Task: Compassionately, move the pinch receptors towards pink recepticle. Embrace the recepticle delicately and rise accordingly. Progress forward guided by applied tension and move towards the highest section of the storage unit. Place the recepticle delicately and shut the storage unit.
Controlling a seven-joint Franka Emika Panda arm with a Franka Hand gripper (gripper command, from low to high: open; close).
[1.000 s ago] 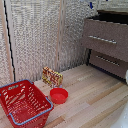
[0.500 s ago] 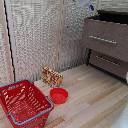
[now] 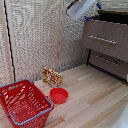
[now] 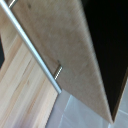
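Arm: a white arm segment (image 3: 80, 8) is reaching in from the top of the exterior view, tilted, sitting just above the storage unit's top near corner.
Hand: the blue fingers are peeking out at the arm's end in the exterior view; they are apart and not clamped on anything.
Storage unit (image 3: 107, 42): dark brown chest, standing at the exterior view's right against the pale woven wall panels (image 3: 37, 40).
Top drawer (image 3: 106, 37): wide brown front with a long silver bar handle (image 3: 102, 39), sticking out toward the room; a dark opening is showing above and behind its front edge.
Lower drawer (image 3: 107, 62): sitting further back than the top one, its own slim handle visible.
Wrist view: looking obliquely along a brown drawer front (image 4: 60, 55) with a silver bar handle (image 4: 35, 47) crossing it on a short post; black interior beside the panel, pale wood floor beyond.
Pink recepticle: not showing in either view.
Red wire basket (image 3: 22, 105): resting on the light wood floor at the exterior view's lower left, blue trim on its rim.
Red bowl (image 3: 58, 95): flat, lying just beside the basket.
Snack packet (image 3: 52, 77): standing upright behind the bowl, near the wall.
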